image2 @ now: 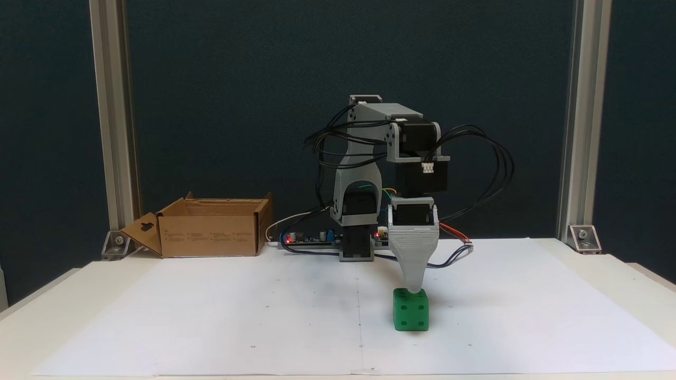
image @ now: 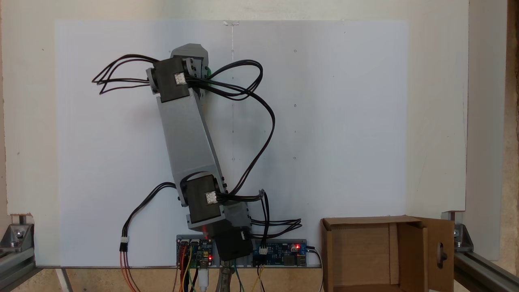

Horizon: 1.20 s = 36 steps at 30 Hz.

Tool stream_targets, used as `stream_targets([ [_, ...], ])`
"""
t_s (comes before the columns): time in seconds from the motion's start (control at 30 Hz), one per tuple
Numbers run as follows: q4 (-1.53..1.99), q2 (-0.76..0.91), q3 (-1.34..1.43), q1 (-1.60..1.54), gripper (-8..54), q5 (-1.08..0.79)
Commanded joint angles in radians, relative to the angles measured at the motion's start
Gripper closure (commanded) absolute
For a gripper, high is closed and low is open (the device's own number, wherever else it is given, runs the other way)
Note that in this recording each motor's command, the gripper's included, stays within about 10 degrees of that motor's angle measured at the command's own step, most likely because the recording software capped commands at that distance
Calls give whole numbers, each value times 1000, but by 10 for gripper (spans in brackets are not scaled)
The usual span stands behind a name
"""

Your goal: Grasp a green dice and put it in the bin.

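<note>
Claw pointing straight down, its grey tapered tip at the top face of the green dice; from where I sit only one tip shows, jaws lined up behind each other, so I cannot tell if it is spread or closed. Dice rests on the white paper sheet, right of centre in the front-facing fixed view. From above, just a green sliver peeks beside the wrist. Arm reaches out from its base, black cables looping off both sides. Controller boards with red lights at the base. The bin, open, sits beside the base, well apart from the dice.
</note>
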Motion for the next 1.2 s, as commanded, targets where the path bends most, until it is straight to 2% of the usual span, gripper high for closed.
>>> stream_targets([
  [0.0,-3,3,-12,-5,18,-8],
  [1.17,-25,-163,-11,3,27,-9],
])
